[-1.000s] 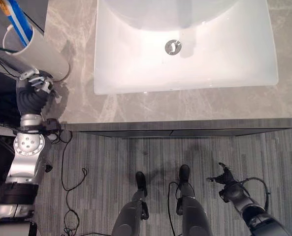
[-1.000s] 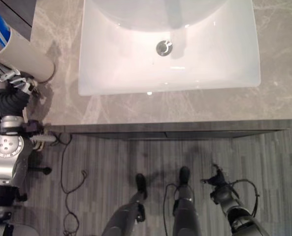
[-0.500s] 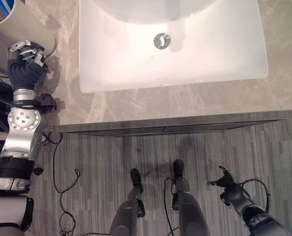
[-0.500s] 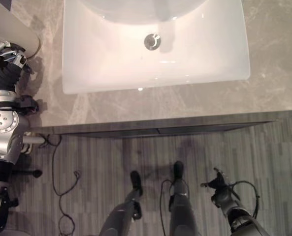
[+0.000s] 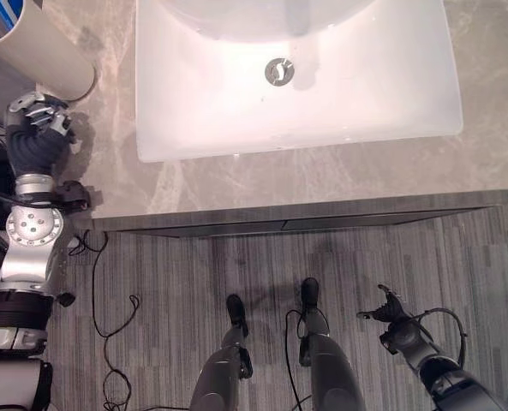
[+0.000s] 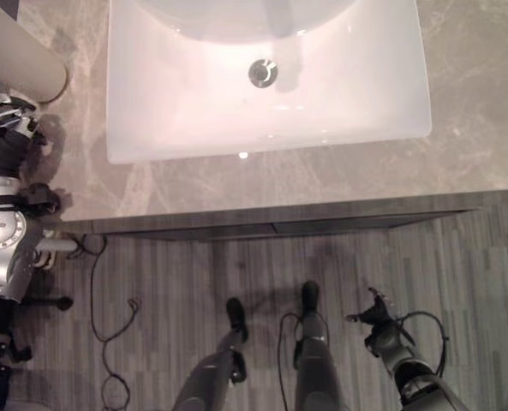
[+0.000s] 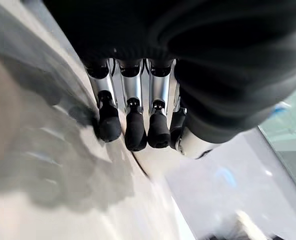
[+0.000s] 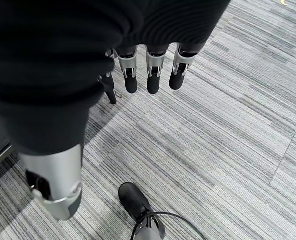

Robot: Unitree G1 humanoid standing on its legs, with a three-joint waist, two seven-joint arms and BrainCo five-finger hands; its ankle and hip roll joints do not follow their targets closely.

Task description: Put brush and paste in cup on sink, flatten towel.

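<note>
Looking down from the head camera, I take the white sink as my landmark, set into the grey marbled bench. Its drain sits near the middle of the basin. Off the sink's left side, at the far left corner of the bench, stands the cream cup, tilted in my view, with something blue poking from its mouth at the frame edge; I cannot tell whether that is the brush or the paste.

My left hand is over the bench just on the near side of the cup, left of the sink's left edge, close to the cup but apart from it as far as I can judge. In the left wrist view its fingers are curled closed beside the thumb with dark tips just above the marbled surface and nothing between them, so I read the hand as closed and empty.

My right hand is well away from the sink, low over the grey striped carpet floor in front of the bench edge, to the right. In its wrist view the fingers extend straight and loosely spread over the carpet, holding nothing.
</note>
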